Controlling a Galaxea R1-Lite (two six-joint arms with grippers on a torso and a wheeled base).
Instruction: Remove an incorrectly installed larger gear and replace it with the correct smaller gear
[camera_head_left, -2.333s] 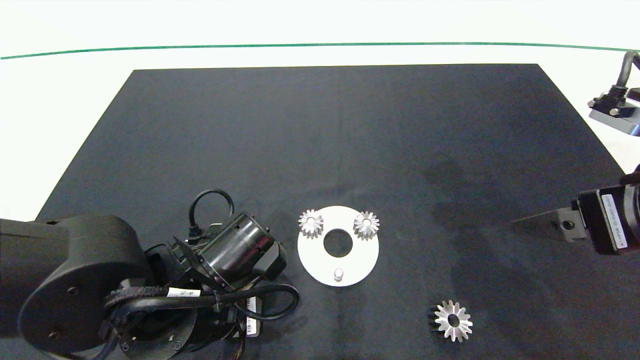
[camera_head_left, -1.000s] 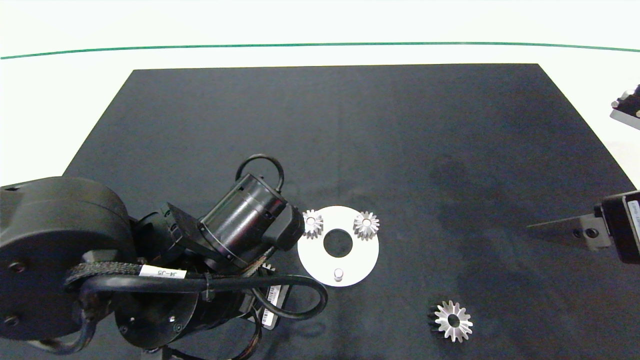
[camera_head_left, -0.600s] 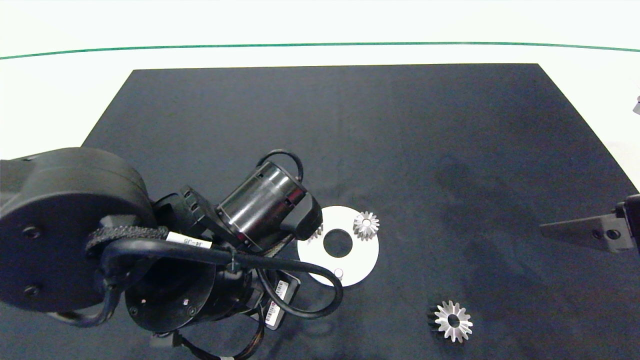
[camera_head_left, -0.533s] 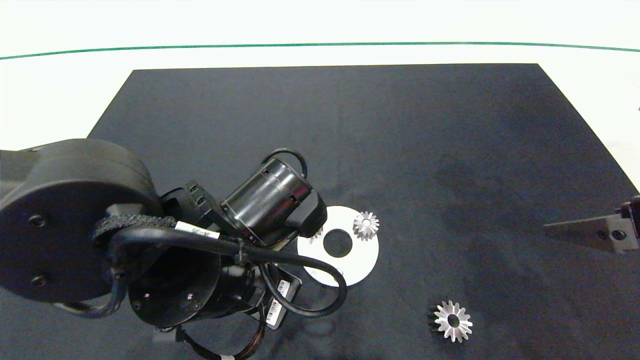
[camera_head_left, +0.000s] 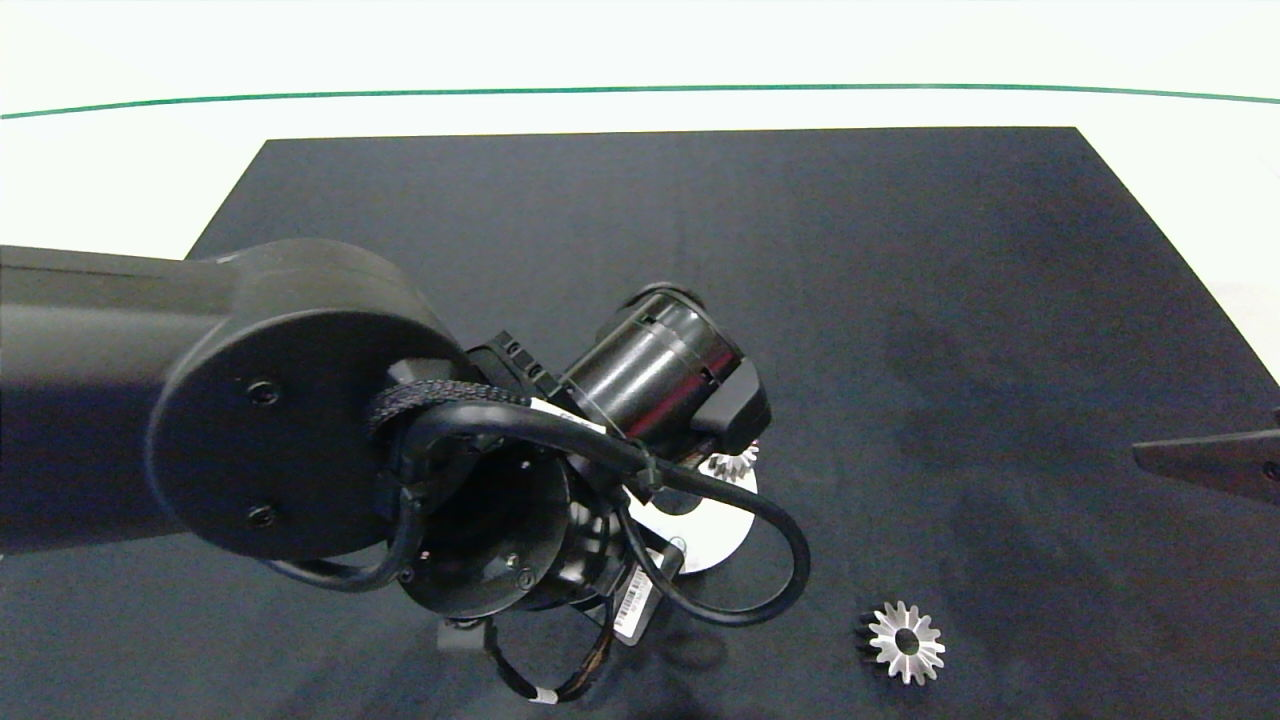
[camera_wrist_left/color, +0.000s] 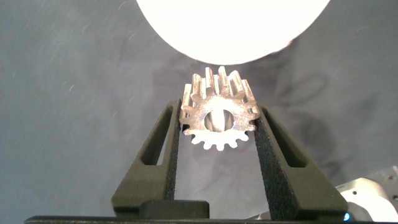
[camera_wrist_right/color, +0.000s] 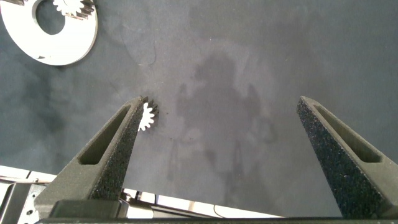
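Above the white disc (camera_head_left: 712, 540), the left arm reached in over the dark surface (camera_head_left: 900, 300) and hid most of that plate in the head view. Its left tool (camera_wrist_left/color: 217, 127) was clamped on the smaller gear (camera_wrist_left/color: 219, 112), one pad against each side of the short-toothed rim, the gear held flat with its centre hole facing the wrist camera. Beyond it lay the pale curve of the disc. One look-alike gear (camera_head_left: 730, 462) peeked out from under the arm, seated on the plate. The larger gear (camera_head_left: 905, 642) lay flat on the surface, well apart from the disc, toward the near right. At the right edge, the right tool (camera_wrist_right/color: 221, 124) hung with its fingers spread wide, gripping nothing.
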